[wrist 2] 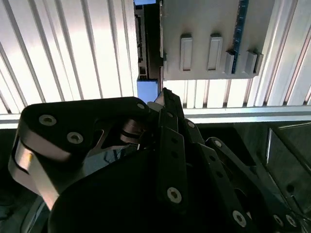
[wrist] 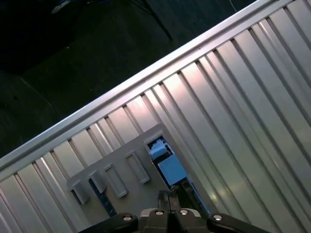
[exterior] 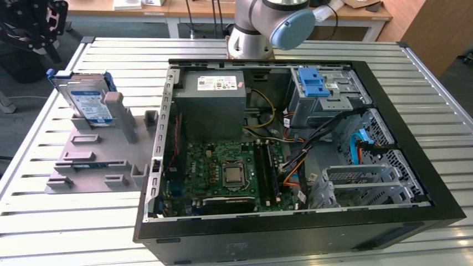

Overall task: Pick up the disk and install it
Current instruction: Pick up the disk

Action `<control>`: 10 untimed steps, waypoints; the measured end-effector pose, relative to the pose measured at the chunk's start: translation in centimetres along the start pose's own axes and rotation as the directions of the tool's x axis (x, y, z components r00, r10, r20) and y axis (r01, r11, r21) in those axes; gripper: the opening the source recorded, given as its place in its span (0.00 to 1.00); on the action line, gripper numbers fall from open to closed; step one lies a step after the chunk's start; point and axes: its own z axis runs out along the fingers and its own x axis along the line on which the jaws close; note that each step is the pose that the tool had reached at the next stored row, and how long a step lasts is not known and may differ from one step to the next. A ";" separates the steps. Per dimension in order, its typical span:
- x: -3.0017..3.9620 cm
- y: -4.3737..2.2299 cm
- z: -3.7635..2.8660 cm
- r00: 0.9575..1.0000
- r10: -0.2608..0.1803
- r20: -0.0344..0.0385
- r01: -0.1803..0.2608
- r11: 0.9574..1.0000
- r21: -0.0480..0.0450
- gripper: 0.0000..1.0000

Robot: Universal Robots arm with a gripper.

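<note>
The disk [exterior: 87, 102], silver with a blue-and-white label and a blue bracket, stands on edge in a grey holder [exterior: 96, 155] on the table, at the exterior view's left of the open computer case. In the first wrist view its blue bracket [wrist: 167, 167] shows edge-on from high above, beside the grey holder [wrist: 121, 170]. My gripper [wrist: 167, 195] hangs well above it, shut with nothing between its fingers. In the second wrist view the black gripper [wrist 2: 164, 93] points toward the disk's blue bracket end [wrist 2: 147, 90] and the holder [wrist 2: 209, 29].
The open black computer case [exterior: 296, 221] lies on the slatted metal table [exterior: 74, 233]. Inside are a grey power-supply box [exterior: 214, 97], a drive cage with a blue latch [exterior: 322, 88], a green motherboard [exterior: 229, 172] and loose cables. The arm's base [exterior: 251, 39] stands behind the case.
</note>
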 end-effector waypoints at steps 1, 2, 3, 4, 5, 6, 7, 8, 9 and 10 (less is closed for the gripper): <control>0.00 0.00 0.01 1.000 -0.018 0.000 0.018 1.000 0.000 0.11; 0.00 0.00 0.02 0.999 -0.036 0.000 0.036 0.999 0.001 0.11; 0.00 0.00 0.03 0.999 -0.054 0.000 0.054 0.999 0.001 0.11; 0.00 0.00 0.04 0.998 -0.071 0.000 0.071 0.998 0.002 0.11; 0.00 0.00 0.05 0.996 -0.087 0.000 0.087 0.996 0.003 0.11; 0.00 0.00 0.07 0.995 -0.104 0.000 0.104 0.995 0.004 0.11; 0.00 0.00 0.08 0.993 -0.119 0.001 0.119 0.993 0.005 0.11; 0.00 0.00 0.10 0.991 -0.134 0.001 0.134 0.991 0.007 0.11; 0.00 0.00 0.13 0.989 -0.148 0.001 0.148 0.989 0.008 0.11; 0.00 0.00 0.15 0.987 -0.162 0.001 0.162 0.987 0.009 0.11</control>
